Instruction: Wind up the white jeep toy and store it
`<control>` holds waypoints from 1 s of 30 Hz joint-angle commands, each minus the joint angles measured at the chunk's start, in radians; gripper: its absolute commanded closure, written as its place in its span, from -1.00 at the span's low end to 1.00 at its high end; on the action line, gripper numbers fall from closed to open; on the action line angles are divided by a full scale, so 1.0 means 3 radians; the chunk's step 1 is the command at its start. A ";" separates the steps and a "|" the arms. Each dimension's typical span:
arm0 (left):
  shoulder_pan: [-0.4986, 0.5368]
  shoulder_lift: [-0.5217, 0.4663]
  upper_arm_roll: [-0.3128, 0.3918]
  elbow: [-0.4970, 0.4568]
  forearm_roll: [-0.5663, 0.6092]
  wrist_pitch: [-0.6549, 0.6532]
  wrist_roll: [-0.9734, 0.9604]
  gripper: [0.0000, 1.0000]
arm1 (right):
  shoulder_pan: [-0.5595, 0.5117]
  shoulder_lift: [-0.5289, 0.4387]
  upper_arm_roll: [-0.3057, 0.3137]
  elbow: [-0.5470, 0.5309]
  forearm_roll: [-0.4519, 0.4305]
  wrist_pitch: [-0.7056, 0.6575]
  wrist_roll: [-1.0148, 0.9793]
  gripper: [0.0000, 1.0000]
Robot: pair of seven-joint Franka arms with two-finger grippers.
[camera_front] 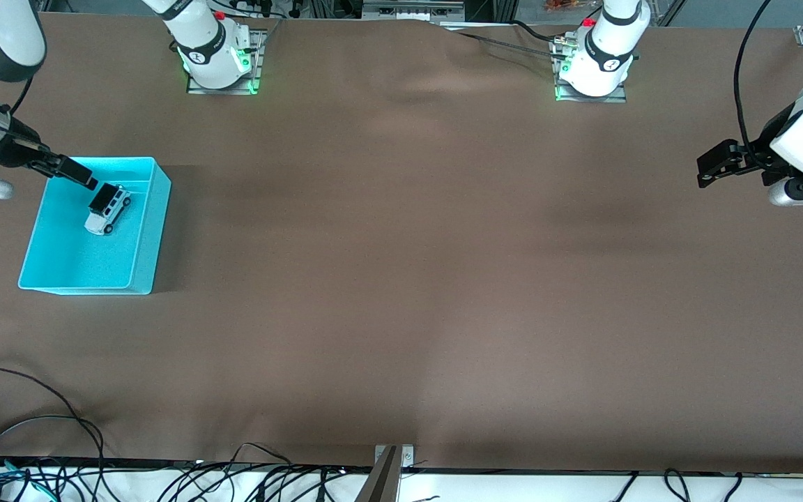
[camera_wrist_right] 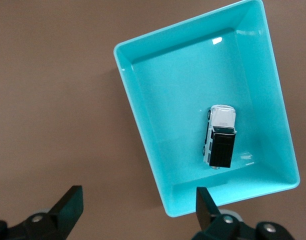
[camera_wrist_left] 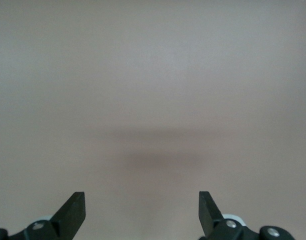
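- The right gripper (camera_front: 88, 183) hangs over the bin's (camera_front: 147, 230) edge at the end farther from the front camera, its fingers (camera_wrist_right: 68, 207) spread apart with nothing between them.
- Well below its tips the jeep (camera_front: 109, 209) sits on the bin floor on its wheels, free of the fingers (black roof panel up, white hood pointing toward the front camera).
- In the right wrist view the jeep (camera_wrist_right: 220, 136) lies in the bin (camera_wrist_right: 143, 135) close to the wall nearest the gripper (camera_wrist_right: 138, 202), not touching it as far as can be seen.
- The bin stands on the brown table (camera_front: 408, 279) at the right arm's end.
- The left gripper (camera_front: 712, 167) waits over bare table at the left arm's end, well apart from the bin; its fingers (camera_wrist_left: 73, 210) are spread wide and hold nothing.
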 commanded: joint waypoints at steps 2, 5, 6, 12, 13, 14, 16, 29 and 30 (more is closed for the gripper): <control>-0.0027 0.0056 0.0000 0.0121 0.0044 -0.0040 0.0044 -1.00 | -0.0018 -0.0028 0.0016 0.0504 0.0302 -0.0499 -0.0076 -1.00; -0.0022 0.0056 0.0000 0.0121 0.0044 -0.0040 0.0044 -1.00 | -0.0018 -0.0023 0.0027 0.0693 0.0404 -0.0688 -0.0071 -1.00; -0.0022 0.0056 0.0000 0.0121 0.0044 -0.0040 0.0044 -1.00 | -0.0018 -0.0018 0.0032 0.0744 0.0410 -0.0740 -0.0061 -1.00; -0.0022 0.0056 0.0000 0.0121 0.0044 -0.0040 0.0044 -1.00 | -0.0018 0.0166 0.0113 0.1184 0.0415 -0.1108 0.0001 -1.00; -0.0022 0.0056 0.0000 0.0121 0.0044 -0.0040 0.0044 -1.00 | -0.0018 0.0222 0.0124 0.1276 0.0415 -0.1179 0.0011 -1.00; -0.0022 0.0056 0.0000 0.0121 0.0044 -0.0040 0.0044 -1.00 | -0.0018 0.0258 0.0139 0.1353 0.0415 -0.1241 0.0031 -1.00; -0.0022 0.0056 0.0000 0.0121 0.0044 -0.0040 0.0039 -1.00 | -0.0023 0.0325 0.0165 0.1506 0.0415 -0.1338 0.0057 -1.00; -0.0022 0.0056 0.0000 0.0121 0.0044 -0.0040 0.0039 -1.00 | -0.0029 0.0596 0.0640 0.1818 -0.0188 -0.1400 0.0103 -1.00; -0.0022 0.0056 0.0000 0.0121 0.0044 -0.0040 0.0039 -1.00 | -0.0029 0.0606 0.0660 0.1844 -0.0204 -0.1400 0.0138 -1.00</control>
